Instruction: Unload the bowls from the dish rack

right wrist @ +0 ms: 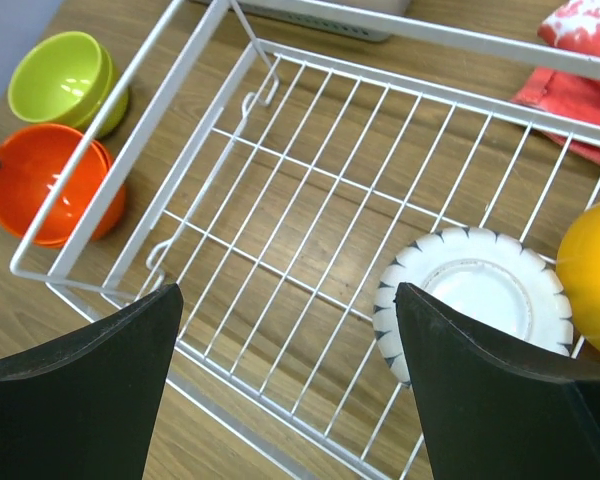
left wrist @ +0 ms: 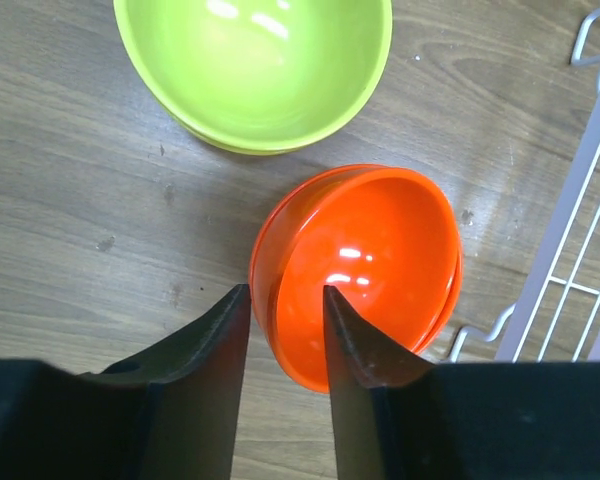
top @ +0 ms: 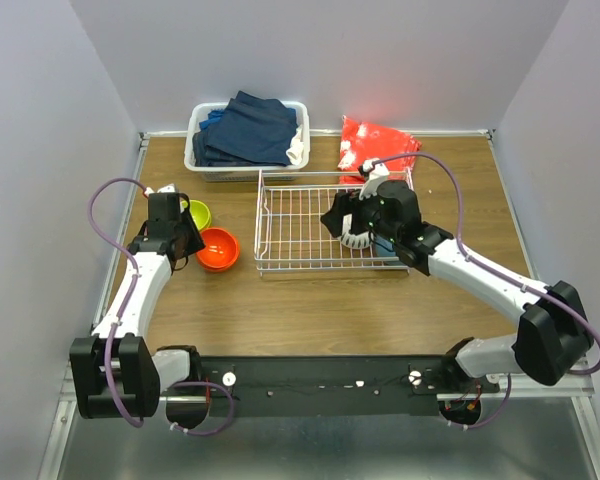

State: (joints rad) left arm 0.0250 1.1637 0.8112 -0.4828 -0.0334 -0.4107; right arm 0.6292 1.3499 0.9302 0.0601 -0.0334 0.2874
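Observation:
The white wire dish rack [top: 300, 225] stands mid-table. In the right wrist view it [right wrist: 280, 200] holds a white bowl with dark stripes [right wrist: 470, 300], upside down, and a yellow-orange bowl [right wrist: 595, 270] at the right edge. My right gripper [right wrist: 288, 290] hangs open over the rack, just left of the striped bowl [top: 355, 238]. Left of the rack, two nested lime green bowls [left wrist: 255, 70] and two nested red-orange bowls [left wrist: 370, 260] sit on the table. My left gripper [left wrist: 285, 290] straddles the red-orange rim, one finger inside and one outside, closing on it. The teal bowl is hidden.
A white tub of dark blue clothes [top: 247, 140] stands behind the rack. A red patterned bag [top: 378, 145] lies at the back right. The rack's left wall [left wrist: 580, 200] is close to the red-orange bowls.

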